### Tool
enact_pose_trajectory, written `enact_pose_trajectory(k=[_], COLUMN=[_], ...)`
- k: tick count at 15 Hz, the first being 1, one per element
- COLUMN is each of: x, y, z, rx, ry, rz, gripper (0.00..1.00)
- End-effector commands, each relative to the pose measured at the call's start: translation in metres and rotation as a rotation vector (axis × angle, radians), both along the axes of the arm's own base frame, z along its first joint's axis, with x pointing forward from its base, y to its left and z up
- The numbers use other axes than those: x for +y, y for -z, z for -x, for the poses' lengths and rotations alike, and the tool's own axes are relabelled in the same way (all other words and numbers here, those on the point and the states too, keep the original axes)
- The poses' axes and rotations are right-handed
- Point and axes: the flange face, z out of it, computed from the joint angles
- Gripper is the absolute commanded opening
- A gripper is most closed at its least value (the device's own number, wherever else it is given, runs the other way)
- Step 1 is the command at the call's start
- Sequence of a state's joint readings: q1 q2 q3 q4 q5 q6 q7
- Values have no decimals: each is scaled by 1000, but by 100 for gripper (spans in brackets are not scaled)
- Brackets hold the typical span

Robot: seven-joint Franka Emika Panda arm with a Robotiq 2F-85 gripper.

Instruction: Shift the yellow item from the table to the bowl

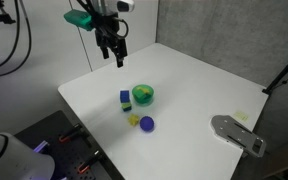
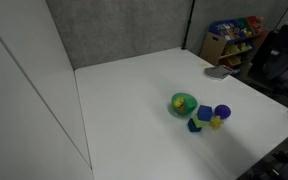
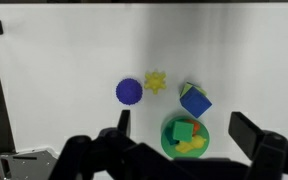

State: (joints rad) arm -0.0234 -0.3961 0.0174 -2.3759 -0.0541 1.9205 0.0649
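A small yellow star-shaped item [image 3: 156, 82] lies on the white table, also in both exterior views [image 1: 133, 120] [image 2: 216, 122]. Beside it are a purple ball [image 3: 129, 91] and a blue block [image 3: 195, 101]. The green bowl [image 3: 171, 142] holds a green block and yellow and orange pieces; it shows in both exterior views [image 1: 143, 95] [image 2: 183, 104]. My gripper [image 3: 184, 128] is open and empty, high above the table over the bowl, seen in an exterior view [image 1: 112, 50].
The white table [image 1: 184, 80] has its edges in view. A grey flat object [image 1: 237, 133] lies near one table edge. A shelf with colourful boxes [image 2: 234, 38] stands beyond the table. Grey walls stand behind.
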Motion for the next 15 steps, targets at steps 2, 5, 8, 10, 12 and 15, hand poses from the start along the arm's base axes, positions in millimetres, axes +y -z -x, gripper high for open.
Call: enact_pose_trajectory(k=[2,5,8,10,12,15], x=[12,17,22,24,25,25], y=[-16,-22,-25,-26,-26,-25], z=[18,26,31,34,35,36], rx=[6,-35,-58,-62,-64,-72], ry=[-10,-30,-44,-49,-44,-45], rz=[-25,-59,-87,-78,-48,-31], gripper=[100,100,100,100,100,100])
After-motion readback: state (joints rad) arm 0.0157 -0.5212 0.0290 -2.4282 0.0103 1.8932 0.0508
